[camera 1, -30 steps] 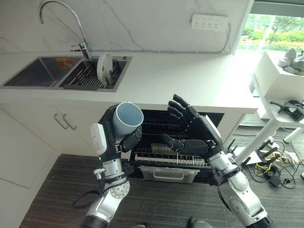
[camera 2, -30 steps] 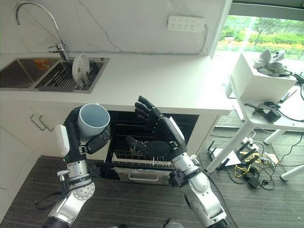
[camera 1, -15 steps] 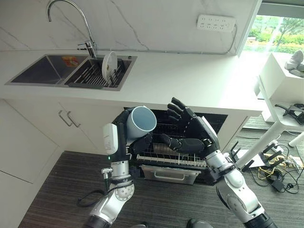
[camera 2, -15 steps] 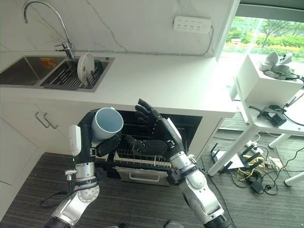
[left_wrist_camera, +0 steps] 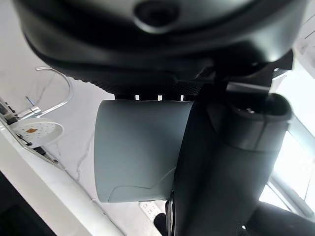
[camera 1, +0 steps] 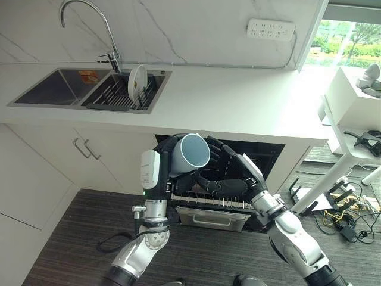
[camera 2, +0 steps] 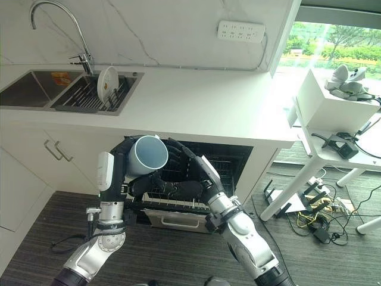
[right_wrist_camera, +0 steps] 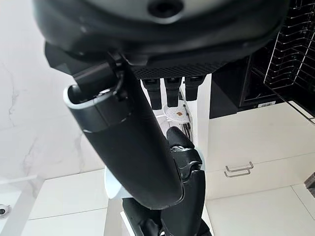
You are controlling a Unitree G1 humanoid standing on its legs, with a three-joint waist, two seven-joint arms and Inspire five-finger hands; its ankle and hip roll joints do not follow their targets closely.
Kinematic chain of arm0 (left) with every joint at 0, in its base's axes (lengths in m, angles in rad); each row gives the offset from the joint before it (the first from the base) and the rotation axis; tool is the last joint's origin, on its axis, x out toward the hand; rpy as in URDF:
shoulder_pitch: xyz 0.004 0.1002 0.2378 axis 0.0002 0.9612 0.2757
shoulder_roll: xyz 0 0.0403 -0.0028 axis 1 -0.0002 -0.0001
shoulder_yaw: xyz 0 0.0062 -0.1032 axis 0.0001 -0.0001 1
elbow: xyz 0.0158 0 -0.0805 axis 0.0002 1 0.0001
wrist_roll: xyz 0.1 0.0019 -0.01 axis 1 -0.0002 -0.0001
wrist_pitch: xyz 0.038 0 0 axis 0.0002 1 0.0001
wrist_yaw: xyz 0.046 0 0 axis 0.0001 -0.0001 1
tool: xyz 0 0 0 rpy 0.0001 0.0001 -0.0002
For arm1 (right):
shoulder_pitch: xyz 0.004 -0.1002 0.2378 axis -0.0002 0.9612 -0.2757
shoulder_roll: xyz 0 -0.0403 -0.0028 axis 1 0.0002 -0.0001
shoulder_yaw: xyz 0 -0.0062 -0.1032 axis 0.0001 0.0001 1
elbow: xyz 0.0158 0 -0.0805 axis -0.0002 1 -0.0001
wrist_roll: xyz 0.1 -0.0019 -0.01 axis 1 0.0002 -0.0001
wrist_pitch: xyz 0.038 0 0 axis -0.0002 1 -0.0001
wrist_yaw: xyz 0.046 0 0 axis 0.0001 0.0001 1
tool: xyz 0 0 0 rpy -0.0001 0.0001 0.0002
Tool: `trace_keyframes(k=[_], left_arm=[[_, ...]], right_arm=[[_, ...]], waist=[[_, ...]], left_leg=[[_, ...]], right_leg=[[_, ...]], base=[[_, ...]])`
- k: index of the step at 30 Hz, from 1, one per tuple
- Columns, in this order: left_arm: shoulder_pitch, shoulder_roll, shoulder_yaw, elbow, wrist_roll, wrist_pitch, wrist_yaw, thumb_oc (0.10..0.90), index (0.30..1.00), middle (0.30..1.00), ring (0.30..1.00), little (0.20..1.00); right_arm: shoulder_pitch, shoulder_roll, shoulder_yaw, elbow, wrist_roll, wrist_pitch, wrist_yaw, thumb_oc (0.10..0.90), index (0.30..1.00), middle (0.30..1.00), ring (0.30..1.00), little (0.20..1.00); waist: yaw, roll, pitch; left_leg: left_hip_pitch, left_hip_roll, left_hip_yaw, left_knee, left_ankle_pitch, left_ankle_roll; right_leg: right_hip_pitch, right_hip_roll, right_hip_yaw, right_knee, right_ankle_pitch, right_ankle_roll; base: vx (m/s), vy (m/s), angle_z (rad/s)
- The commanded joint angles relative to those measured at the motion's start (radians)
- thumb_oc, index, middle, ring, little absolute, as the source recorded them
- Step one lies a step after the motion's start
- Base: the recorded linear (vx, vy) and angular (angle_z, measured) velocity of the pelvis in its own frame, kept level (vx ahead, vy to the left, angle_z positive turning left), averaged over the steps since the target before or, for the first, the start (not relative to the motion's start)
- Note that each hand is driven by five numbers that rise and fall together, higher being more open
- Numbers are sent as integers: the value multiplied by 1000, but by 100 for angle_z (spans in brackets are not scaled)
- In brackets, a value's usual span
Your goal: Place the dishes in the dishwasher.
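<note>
On the left, a white plate (camera 1: 136, 81) stands upright in the sink rack (camera 1: 113, 95), not yet taken, so this part of the task is left. Lower, the left hand (camera 1: 184, 179) has its fingers curled round a grey-blue cup (camera 1: 190, 155), held above the pulled-out dishwasher rack (camera 1: 208, 199) (the cup is not yet set down). Just beside it, the right hand (camera 1: 229, 179) has its fingers spread and relaxed, holding nothing. I judge the task is at an early stage.
</note>
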State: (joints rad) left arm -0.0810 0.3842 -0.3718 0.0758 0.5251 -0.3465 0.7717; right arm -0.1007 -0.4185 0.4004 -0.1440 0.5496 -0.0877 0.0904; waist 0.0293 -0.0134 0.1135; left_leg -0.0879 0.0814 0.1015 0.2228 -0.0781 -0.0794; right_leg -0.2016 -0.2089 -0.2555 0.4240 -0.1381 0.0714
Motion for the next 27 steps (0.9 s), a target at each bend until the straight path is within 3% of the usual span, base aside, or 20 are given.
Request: trace_keyframes(k=[1,18,27], left_arm=[[-117,65,-11,-120,9,-28,16,400,300,300,300,300],[-111,44,-46,-16,-10,-35,48,400,300,300,300,300],[-89,28,-40,-18,-31,-29,39,400,300,300,300,300]], right_arm=[[-140,30,2,-84,-9,-84,20,800,900,900,900,900],[-168,34,-9,-111,-10,-156,-20,800,900,900,900,900],[-168,47,-1,-130,-5,-130,-20,800,900,900,900,900]], waist=[[-10,-32,-34],[-12,-35,-33],[-7,-34,-29]], left_leg=[[-28,-18,-30,77,-127,36],[-24,-20,-21,77,-132,40],[-21,-20,-18,77,-132,43]], right_leg=[[115,37,85,-124,0,86],[111,38,97,-124,5,90],[113,37,95,-124,5,87]], base=[[0,0,0],[0,0,0],[0,0,0]])
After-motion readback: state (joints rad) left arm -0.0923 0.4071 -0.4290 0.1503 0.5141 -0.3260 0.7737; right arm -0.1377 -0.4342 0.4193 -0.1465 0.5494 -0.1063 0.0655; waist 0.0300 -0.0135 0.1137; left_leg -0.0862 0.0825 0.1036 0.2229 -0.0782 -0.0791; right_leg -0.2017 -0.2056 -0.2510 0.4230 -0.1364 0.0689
